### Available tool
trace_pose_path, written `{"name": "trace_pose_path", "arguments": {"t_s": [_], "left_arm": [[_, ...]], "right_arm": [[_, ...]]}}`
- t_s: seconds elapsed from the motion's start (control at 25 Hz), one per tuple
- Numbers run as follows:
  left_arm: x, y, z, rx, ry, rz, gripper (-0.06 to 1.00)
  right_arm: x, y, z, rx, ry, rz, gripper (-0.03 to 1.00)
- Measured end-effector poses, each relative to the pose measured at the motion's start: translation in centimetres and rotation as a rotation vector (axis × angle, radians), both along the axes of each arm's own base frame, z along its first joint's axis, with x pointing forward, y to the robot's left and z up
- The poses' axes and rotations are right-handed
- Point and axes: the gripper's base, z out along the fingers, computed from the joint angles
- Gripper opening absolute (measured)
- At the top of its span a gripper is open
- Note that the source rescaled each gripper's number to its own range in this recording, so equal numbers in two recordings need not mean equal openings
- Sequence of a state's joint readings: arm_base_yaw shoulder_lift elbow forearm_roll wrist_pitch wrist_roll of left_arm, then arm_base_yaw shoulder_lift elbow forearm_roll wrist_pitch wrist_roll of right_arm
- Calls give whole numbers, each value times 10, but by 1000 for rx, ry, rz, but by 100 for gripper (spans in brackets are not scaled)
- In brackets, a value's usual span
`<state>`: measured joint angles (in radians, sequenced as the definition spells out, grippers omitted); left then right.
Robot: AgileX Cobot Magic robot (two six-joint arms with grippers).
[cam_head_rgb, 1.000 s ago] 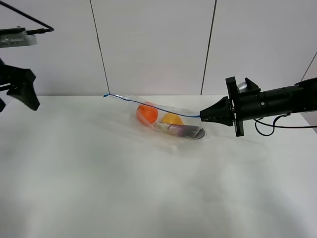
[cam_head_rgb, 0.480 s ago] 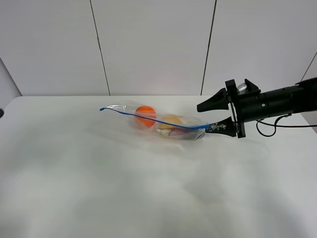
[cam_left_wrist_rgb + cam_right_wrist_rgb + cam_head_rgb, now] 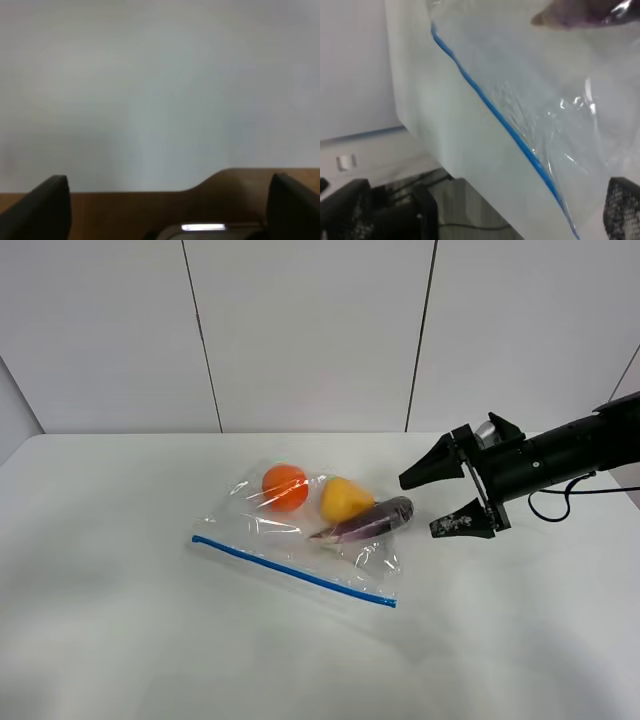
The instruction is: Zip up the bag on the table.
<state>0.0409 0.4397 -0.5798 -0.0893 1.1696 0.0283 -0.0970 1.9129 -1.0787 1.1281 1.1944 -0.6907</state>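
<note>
The clear plastic bag (image 3: pixel 300 530) lies flat on the white table (image 3: pixel 120 620), with no gripper touching it. Its blue zipper strip (image 3: pixel 290 569) runs along the near edge. An orange (image 3: pixel 285 487), a yellow pear (image 3: pixel 345 498) and a purple eggplant (image 3: pixel 368 520) show through. My right gripper (image 3: pixel 441 498) is open and empty just right of the eggplant's end. The right wrist view shows the bag (image 3: pixel 535 90), its strip (image 3: pixel 490 112) and both fingertips (image 3: pixel 622 205). My left gripper (image 3: pixel 170 207) is open, out of the high view, facing a blank pale surface.
The table's left edge and rounded back-left corner (image 3: pixel 25 445) show against the panelled wall (image 3: pixel 300 330). The right arm (image 3: pixel 570 450) reaches in from the right with a cable under it. A brown surface (image 3: pixel 150 210) lies below the left gripper.
My right gripper has opened and let go of the bag's end. The bag has dropped and now lies flat with the strip at the front. The left arm has left the high view.
</note>
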Motion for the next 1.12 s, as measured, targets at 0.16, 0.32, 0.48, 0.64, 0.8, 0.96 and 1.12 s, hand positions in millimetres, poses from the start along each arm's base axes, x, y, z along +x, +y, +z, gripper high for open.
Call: {"name": "trace_pose_path", "arguments": {"t_s": [0.16,0.32,0.48,0.64,0.8,0.96,1.12], "left_arm": [[-15,-1,4,0,-91,0,100],[-36,-2,6,5,-214,0,100],[-47,-2,7,7,-281,0,100],[-57,-3,7,10,-343,0,100],[-63,-3,7,11,-379,0,100],[-65,-3,7,11,-389,0,100],[-65,-3,6,11,-389,0,100]], "right_arm": [[10,-8,10,-121,0,45,100],[31,-23,35,-328,-33,60,100],[51,-44,66,-580,-96,37,100],[61,-64,91,-810,-150,2,100],[61,-73,96,-921,-150,1,100],[53,-74,103,-940,-160,-1,100],[29,-74,115,-960,-168,0,100]]}}
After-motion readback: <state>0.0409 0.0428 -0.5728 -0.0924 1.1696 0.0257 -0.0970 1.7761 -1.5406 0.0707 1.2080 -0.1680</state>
